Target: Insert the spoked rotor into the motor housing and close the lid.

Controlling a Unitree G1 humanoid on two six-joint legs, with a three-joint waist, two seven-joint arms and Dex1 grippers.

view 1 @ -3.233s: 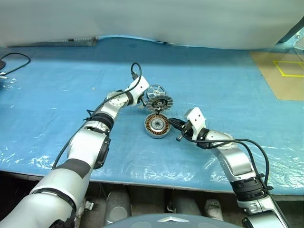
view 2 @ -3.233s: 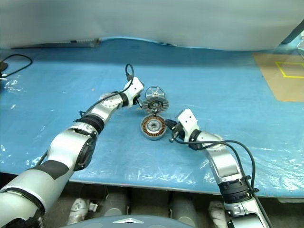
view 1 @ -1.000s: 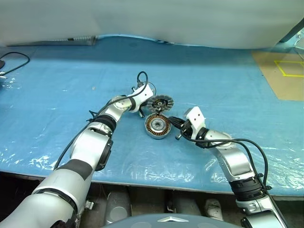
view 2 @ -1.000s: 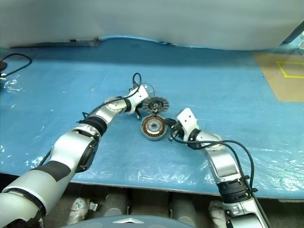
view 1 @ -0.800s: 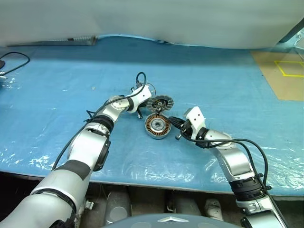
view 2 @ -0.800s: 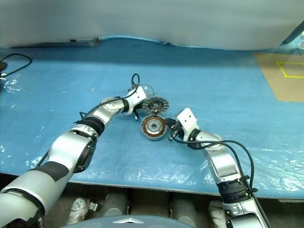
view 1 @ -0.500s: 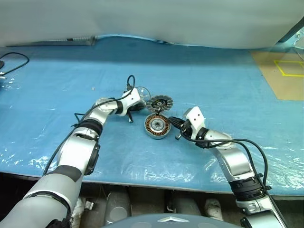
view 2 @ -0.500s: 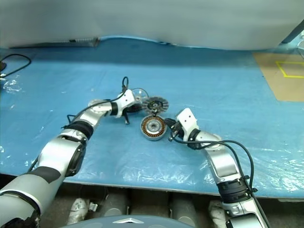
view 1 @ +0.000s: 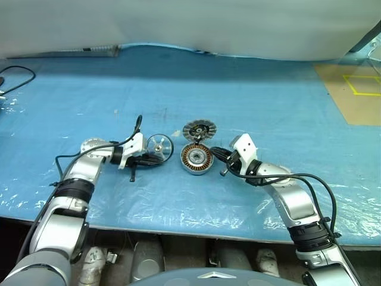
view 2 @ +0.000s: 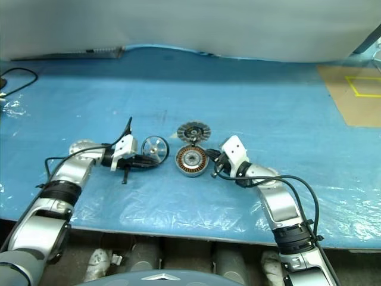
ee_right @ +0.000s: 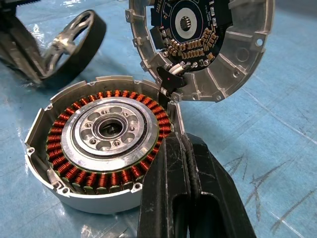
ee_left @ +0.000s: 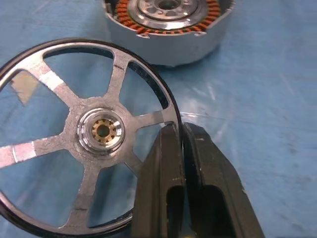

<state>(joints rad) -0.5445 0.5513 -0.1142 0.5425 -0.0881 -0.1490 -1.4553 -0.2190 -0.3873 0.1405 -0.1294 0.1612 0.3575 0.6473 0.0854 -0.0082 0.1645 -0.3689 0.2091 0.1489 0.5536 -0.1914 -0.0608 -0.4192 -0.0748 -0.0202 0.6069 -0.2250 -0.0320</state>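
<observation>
Rotor (ee_left: 89, 139) rim pinched, housing (view 1: 197, 158) beside

Left wrist view cuts off the spoked rotor (ee_left: 89, 136) at the 9 and 6 o'clock edges, and the left gripper (ee_left: 179, 144) covers its rim around 4 o'clock. The motor housing (ee_left: 168, 25) is chopped off at 12, so only its near half shows. In the right wrist view the lid (ee_right: 200, 44) runs off the top edge, and the right gripper (ee_right: 182, 148) hides the housing wall at 4 o'clock.
</observation>
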